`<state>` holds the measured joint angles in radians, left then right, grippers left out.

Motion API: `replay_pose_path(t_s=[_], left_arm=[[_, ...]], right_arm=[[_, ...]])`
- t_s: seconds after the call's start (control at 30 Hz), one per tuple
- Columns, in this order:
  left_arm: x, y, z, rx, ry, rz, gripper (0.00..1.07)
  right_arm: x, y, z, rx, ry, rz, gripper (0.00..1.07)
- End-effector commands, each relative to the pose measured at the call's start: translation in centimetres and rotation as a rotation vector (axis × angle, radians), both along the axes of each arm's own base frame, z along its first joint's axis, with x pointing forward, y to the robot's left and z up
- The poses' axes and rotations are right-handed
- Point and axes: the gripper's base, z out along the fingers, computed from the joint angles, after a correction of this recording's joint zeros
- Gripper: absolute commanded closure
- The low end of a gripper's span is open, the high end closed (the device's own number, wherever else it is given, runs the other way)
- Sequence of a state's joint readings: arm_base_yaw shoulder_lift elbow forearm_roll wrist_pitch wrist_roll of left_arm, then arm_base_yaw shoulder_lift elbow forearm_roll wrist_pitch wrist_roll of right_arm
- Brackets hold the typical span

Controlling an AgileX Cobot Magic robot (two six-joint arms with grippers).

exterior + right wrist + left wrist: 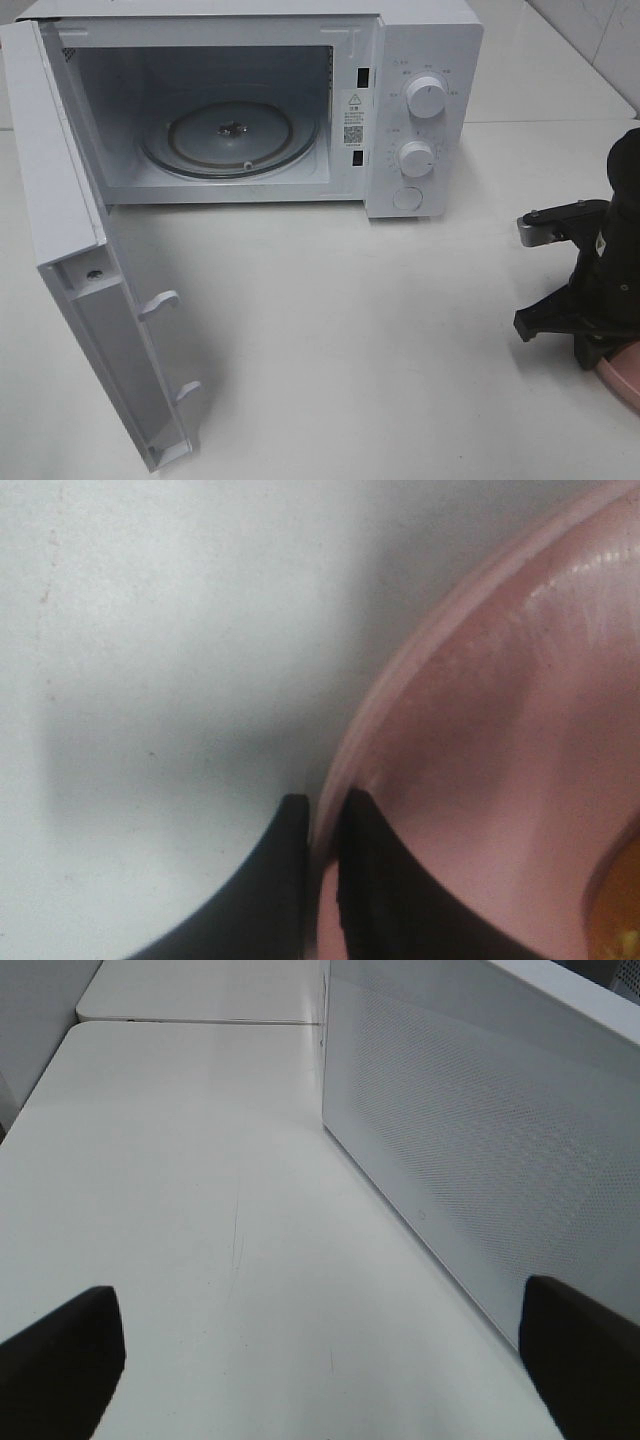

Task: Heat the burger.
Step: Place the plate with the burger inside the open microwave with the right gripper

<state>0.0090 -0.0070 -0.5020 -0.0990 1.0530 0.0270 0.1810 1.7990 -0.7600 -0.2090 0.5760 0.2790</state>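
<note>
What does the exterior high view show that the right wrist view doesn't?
Only exterior high: the microwave, its door open, its glass turntable bare. Only right wrist: how the right gripper pinches the pink plate at its rim, one finger inside, one outside, plus a golden sliver, likely the burger. Both: gripper, plate, white table.
</note>
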Motion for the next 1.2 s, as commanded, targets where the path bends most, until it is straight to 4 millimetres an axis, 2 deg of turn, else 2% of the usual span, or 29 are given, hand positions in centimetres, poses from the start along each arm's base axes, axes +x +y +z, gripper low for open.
replay_pose_path(t_s=[0.03, 0.23, 0.47, 0.67, 0.83, 1.13, 1.2], left_arm=[[-0.2, 0.0, 0.0, -0.001, -0.03, -0.004, 0.07], [-0.2, 0.0, 0.0, -0.001, -0.03, -0.004, 0.07], [-0.2, 0.0, 0.0, -0.001, -0.03, -0.004, 0.07], [-0.2, 0.0, 0.0, -0.001, -0.03, -0.004, 0.07], [-0.2, 0.0, 0.0, -0.001, -0.03, -0.004, 0.07], [-0.2, 0.0, 0.0, -0.001, -0.03, -0.004, 0.07], [-0.2, 0.0, 0.0, -0.001, -0.03, -0.004, 0.07]], right_arm=[[0.1, 0.2, -0.2, -0.014, -0.011, 0.003, 1.07], [0.0, 0.3, 0.1, -0.078, -0.023, 0.002, 1.07], [-0.2, 0.6, 1.1, -0.276, -0.077, 0.0, 1.07], [-0.4, 0.8, 1.4, -0.33, -0.075, 0.015, 1.07], [-0.8, 1.4, 1.8, -0.427, -0.086, 0.024, 1.07], [-1.6, 2.6, 2.3, -0.485, -0.072, 0.068, 1.07], [-1.9, 3.4, 3.1, -0.48, -0.102, 0.089, 1.07]])
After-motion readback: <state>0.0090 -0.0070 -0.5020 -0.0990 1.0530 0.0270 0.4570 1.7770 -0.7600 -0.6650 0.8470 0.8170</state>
